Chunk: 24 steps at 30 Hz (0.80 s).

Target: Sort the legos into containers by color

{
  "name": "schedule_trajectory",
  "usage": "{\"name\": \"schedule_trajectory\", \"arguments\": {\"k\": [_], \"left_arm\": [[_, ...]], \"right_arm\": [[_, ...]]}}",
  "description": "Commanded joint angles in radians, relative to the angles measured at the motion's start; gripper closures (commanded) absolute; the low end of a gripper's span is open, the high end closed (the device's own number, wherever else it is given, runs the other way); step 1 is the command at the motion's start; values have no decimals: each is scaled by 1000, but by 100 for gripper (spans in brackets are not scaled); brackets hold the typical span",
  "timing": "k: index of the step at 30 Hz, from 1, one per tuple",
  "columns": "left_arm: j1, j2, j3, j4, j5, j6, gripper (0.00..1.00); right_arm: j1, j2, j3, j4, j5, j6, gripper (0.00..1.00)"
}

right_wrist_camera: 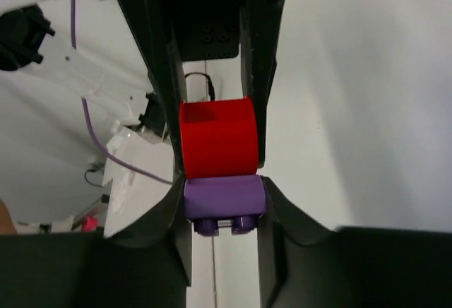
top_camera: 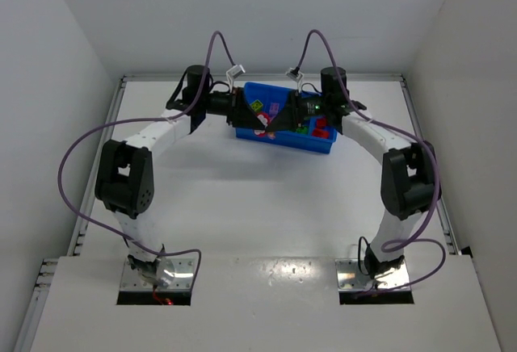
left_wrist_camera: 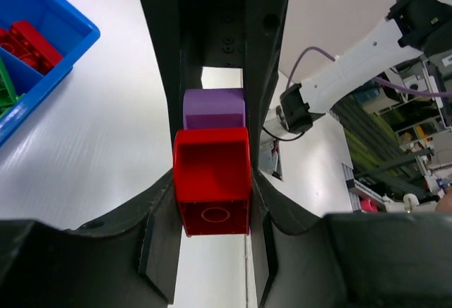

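Evidently the white counter (top_camera: 258,207) carries the blue tray (top_camera: 257,92), with red and green legos (left_wrist_camera: 28,43) lying in its compartments. Well above the tray's left part, both sets of fingers meet on one short stick (left_wrist_camera: 212,152). The left fingers (left_wrist_camera: 161,110) pinch its red brick (left_wrist_camera: 212,184) by the flat side walls, and the right fingers (right_wrist_camera: 260,75) pinch its purple brick (right_wrist_camera: 224,198) likewise. The stick's long axis runs roughly along the tray's length, red end leftward, purple studs pointing rightward. I judge it light, rigid, smooth and likely slippery. Flat-wall grips clear of the seam suit pulling it apart.
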Motion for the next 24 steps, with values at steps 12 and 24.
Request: {"name": "schedule_trajectory", "arguments": {"k": [12,24], "left_arm": [[71,26,66,79,-263,-61,95],[-219,452,657,-207,-622,143,93]], "right_arm": [[-191,-342,-212,-406,27,-345,100],[-305,-825,-381,-605,613,-498,100]]}}
